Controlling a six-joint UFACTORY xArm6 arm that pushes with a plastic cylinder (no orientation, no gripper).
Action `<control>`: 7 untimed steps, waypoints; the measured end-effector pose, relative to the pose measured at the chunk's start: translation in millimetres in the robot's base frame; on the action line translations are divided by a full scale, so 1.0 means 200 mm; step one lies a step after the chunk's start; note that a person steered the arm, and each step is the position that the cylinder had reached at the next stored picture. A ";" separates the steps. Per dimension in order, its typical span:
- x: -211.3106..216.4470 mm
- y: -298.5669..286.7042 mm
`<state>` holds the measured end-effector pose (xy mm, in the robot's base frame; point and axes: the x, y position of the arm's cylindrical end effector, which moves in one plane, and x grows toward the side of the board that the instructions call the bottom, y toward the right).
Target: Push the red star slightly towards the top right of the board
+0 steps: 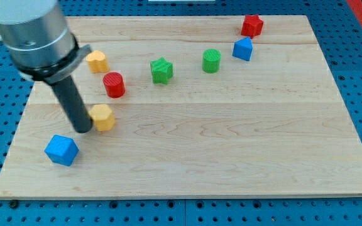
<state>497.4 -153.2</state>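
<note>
My tip (83, 129) (a smooth dark rod, no fingers to open or close) touches the yellow hexagonal block (104, 117) at lower left of the pale wooden desk (231, 144). The red star (252, 25) sits upper right, just above the blue block (243, 49).

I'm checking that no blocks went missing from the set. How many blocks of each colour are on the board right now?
Red: 2, the red star and the red cylinder
Green: 2, the green star and the green cylinder
Yellow: 2, and
Blue: 2, and
Total: 8
</note>
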 end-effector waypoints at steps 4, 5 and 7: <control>0.03 0.22; 0.04 0.65; -0.57 1.51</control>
<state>383.8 148.8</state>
